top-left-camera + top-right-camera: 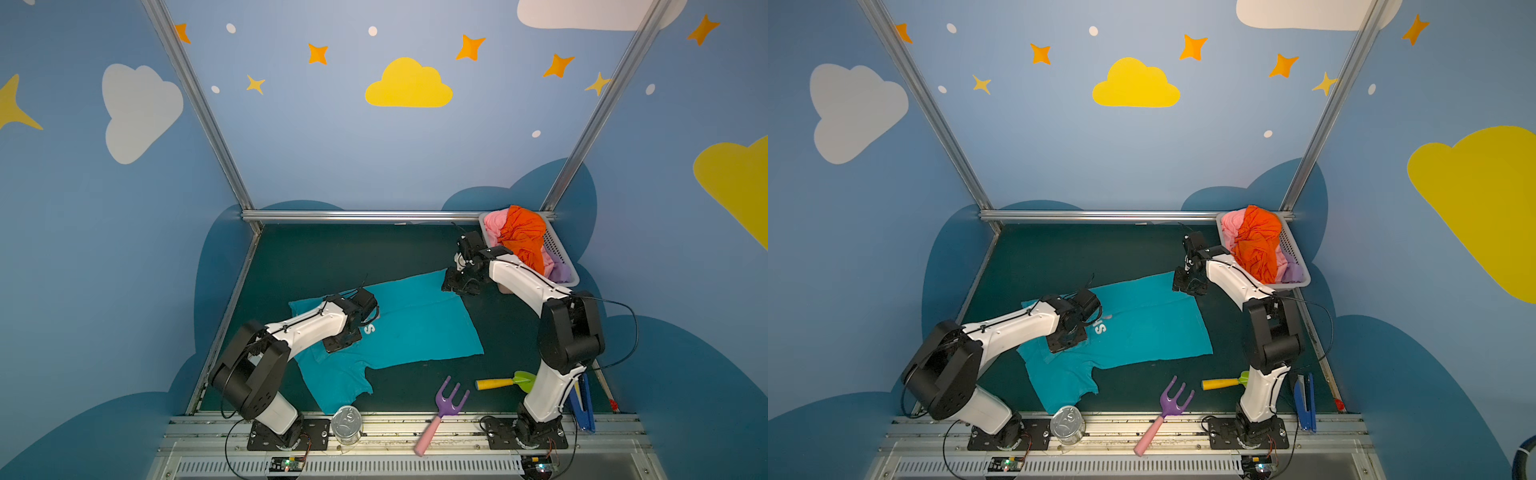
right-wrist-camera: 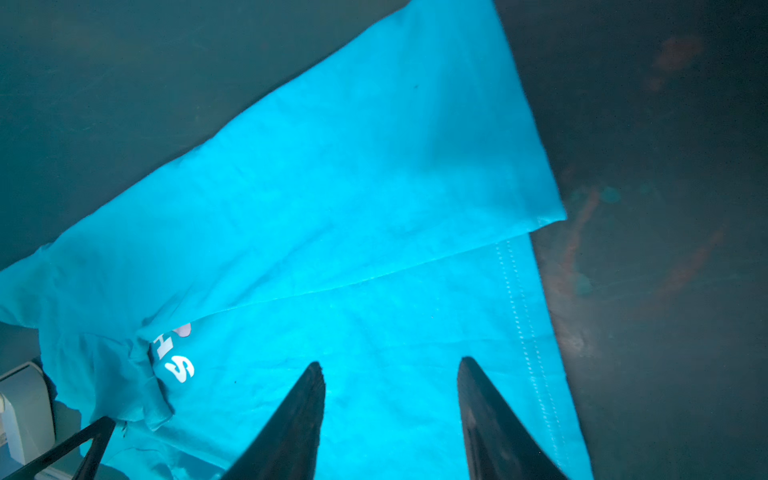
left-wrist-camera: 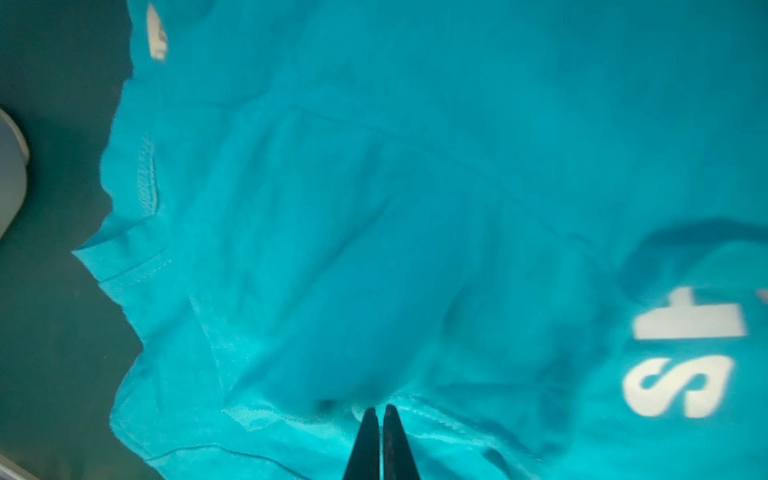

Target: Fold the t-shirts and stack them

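Folding the teal shirt (image 1: 415, 328) right now: my left claw (image 3: 379, 409) is clenched on a seam, and my right claw (image 2: 390, 365) hangs released over the hem. Next I reckon it pinches that hem.

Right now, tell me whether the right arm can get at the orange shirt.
Probably yes. The orange shirt lies uncovered atop the basket pile, beside that arm; the right gripper is open, holding nothing, though it must swing back.

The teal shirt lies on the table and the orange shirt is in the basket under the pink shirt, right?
Not quite: both top views show the orange shirt lying on top of the pink shirt in the basket, not under it. The teal shirt lies on the table.
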`<state>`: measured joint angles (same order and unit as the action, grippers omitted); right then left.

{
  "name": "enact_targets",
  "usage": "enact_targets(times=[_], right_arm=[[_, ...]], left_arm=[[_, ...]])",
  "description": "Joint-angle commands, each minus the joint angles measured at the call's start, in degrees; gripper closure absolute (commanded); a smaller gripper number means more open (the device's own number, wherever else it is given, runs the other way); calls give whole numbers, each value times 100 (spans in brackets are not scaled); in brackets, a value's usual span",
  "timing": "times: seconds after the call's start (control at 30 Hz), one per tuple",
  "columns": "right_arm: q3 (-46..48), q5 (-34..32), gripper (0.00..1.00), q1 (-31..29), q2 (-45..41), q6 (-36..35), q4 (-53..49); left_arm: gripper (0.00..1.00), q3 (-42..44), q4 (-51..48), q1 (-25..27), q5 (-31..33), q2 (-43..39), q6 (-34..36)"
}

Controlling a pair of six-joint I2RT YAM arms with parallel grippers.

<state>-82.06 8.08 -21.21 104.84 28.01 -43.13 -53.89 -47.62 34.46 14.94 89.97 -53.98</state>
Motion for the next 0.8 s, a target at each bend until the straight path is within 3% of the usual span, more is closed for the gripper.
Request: enact_targets(times=[0.0, 0.37, 0.4, 0.47, 0.5, 0.6, 0.77], right_arm=[[43, -173, 48, 120, -181, -86, -201], [-20, -145, 48, 560, 381, -103, -318], [-20, -125, 48, 568, 409, -115, -312], [-20, -80, 48, 600, 442, -120, -297], [-28, -70, 48, 611, 457, -130, -300], [-50, -28, 48, 627, 461, -160, -300], [-93, 1, 49, 684, 437, -178, -332]], left_arm=[[94, -151, -416, -9, 183, -117, 71], [95, -215, -608, -16, 281, -419, 123], [87, -203, -577, -18, 265, -404, 140], [45, -145, -388, -11, 120, -355, 224], [35, -111, -291, -10, 45, -323, 245], [28, -9, 19, 0, -98, -166, 250], [32, -40, 132, -8, 66, 355, 251]])
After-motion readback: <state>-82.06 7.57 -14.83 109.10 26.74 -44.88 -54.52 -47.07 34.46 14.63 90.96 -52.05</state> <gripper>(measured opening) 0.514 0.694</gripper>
